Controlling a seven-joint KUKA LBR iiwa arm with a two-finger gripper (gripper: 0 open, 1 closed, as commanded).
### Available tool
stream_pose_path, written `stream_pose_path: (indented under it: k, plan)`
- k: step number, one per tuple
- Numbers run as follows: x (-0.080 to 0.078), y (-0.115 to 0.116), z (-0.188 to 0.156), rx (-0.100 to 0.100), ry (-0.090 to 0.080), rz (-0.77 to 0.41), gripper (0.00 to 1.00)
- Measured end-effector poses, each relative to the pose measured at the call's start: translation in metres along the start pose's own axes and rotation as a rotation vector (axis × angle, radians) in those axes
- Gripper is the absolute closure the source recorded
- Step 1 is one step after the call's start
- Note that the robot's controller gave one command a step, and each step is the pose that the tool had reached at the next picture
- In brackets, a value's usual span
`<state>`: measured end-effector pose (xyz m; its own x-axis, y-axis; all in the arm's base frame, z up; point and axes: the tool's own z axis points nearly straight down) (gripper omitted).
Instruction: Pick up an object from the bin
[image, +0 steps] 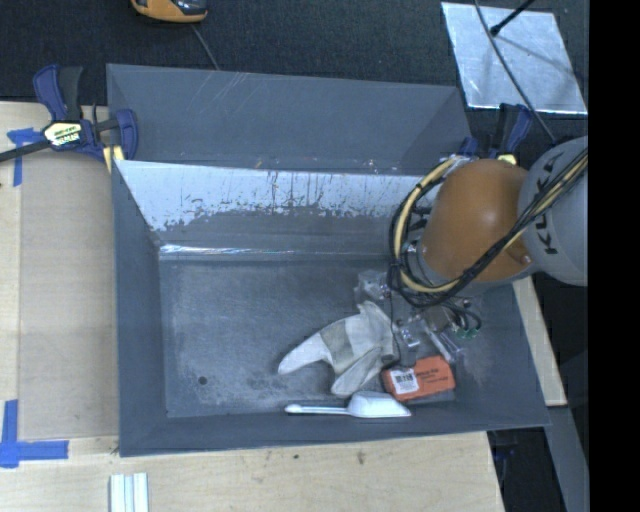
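1. The gripper (408, 348) hangs low over the bin's (230, 320) floor near its lower-right corner, as the view shows it. I cannot tell whether the claw is spread or pressed together, and nothing can be seen pinched in it.
2. Just under it lies a small orange box (430, 378) with a white barcode label. The box touches a crumpled pale cloth (340, 345) to its left.
3. A white plastic spoon (345, 407) lies along the floor's lower edge, just below the cloth and the box.
4. The box is likely the nearest target. It looks light and stiff with flat sides, so a pinch across its short width should hold, though a glossy wrapper could slip.
5. The cloth looks soft and limp. A raised fold would be the place to pinch, and it may drag the spoon along.
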<state>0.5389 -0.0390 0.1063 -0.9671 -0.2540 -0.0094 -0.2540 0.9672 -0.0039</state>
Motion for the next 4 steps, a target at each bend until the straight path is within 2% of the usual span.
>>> stream_pose_path:
  k: [1, 2, 3, 4]
  plan:
    - [-0.005, 0.005, 0.015, -0.005, 0.007, -0.139, 0.00]
    - [-0.019, 0.004, 0.004, -0.004, 0.005, -0.327, 0.00]
    - [-0.023, 0.038, 0.033, -0.004, 0.006, -0.534, 0.00]
    - [-0.036, 0.042, 0.035, -0.007, 0.007, -0.682, 1.00]
